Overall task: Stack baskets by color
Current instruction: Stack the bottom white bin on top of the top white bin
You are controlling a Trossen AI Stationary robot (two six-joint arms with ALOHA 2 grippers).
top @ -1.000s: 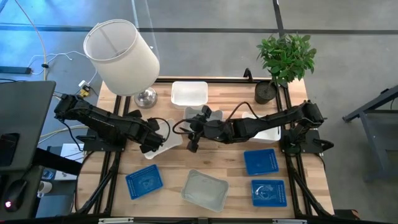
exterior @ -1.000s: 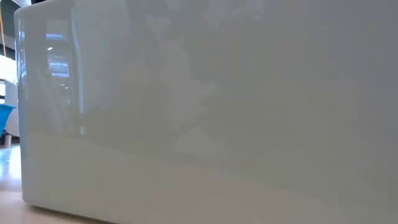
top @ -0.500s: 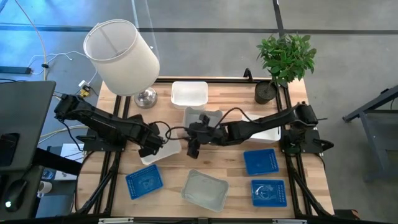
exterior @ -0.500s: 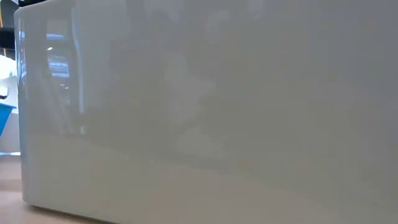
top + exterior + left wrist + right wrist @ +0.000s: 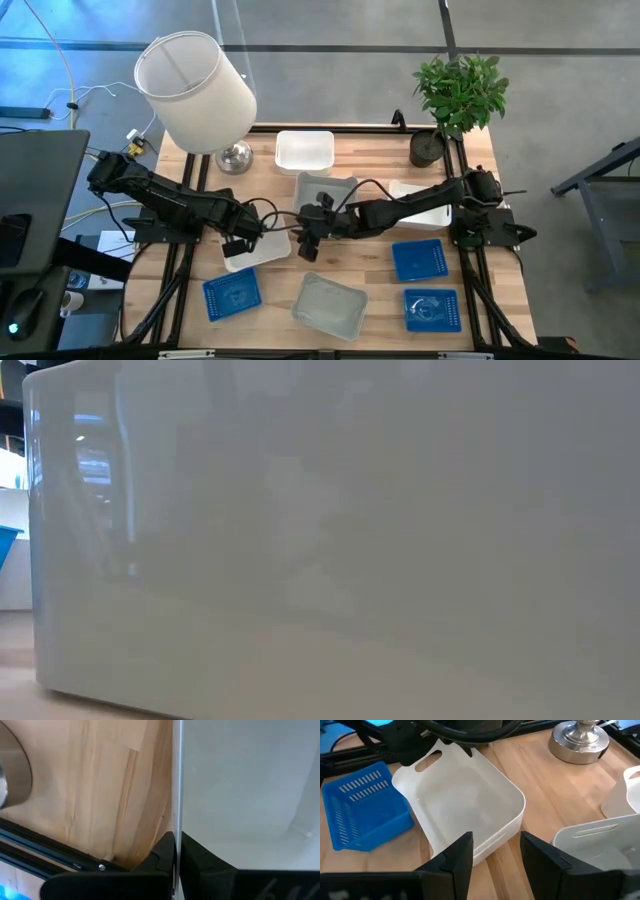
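**Left gripper pinches a white basket, right gripper waits beside it**

Seen from above, the left gripper [image 5: 238, 247] is at about 8 o'clock from the middle of the wooden table [image 5: 370, 268]. Its fingers are pressed together on the thin wall of a white basket [image 5: 262, 246], right at the basket's 9 o'clock edge. The left wrist view shows that wall [image 5: 176, 795] pinched between the two dark fingers.

The right gripper [image 5: 309, 238] is near the middle of the table, just at 3 o'clock of that same white basket. Its fingers are spread apart and hold nothing. From the right wrist view, the white basket [image 5: 470, 805] lies just past the spread fingers [image 5: 457, 855].

A grey basket [image 5: 324, 187] sits just at 12 o'clock of the right gripper. Another white basket [image 5: 304, 150] rests at the table's 12 o'clock edge. A second grey basket [image 5: 328, 304] is at 6 o'clock. One blue basket [image 5: 232, 293] is at 7 o'clock, and two blue baskets [image 5: 420, 260] sit at 4 o'clock.

The low view shows only a pale basket wall [image 5: 340, 540] very close up.
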